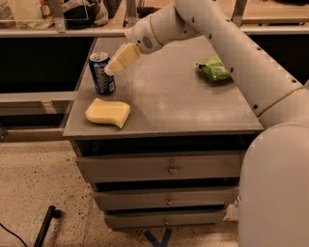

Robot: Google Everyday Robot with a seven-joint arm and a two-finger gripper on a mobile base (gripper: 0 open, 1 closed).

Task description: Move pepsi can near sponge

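Note:
The pepsi can (102,73), dark blue with a silver top, stands upright on the grey cabinet top (169,103) near its left edge. The pale yellow sponge (108,112) lies flat just in front of the can, a small gap between them. My gripper (114,66), cream-coloured, hangs at the end of the white arm, just right of the can's top and slightly above it. It points down and left toward the can's upper rim. I cannot tell whether it touches the can.
A green snack bag (214,69) lies at the right rear of the cabinet top. The cabinet has drawers (169,169) below. Shelving with clutter (72,12) stands behind. My white arm (231,53) spans the right side of the top.

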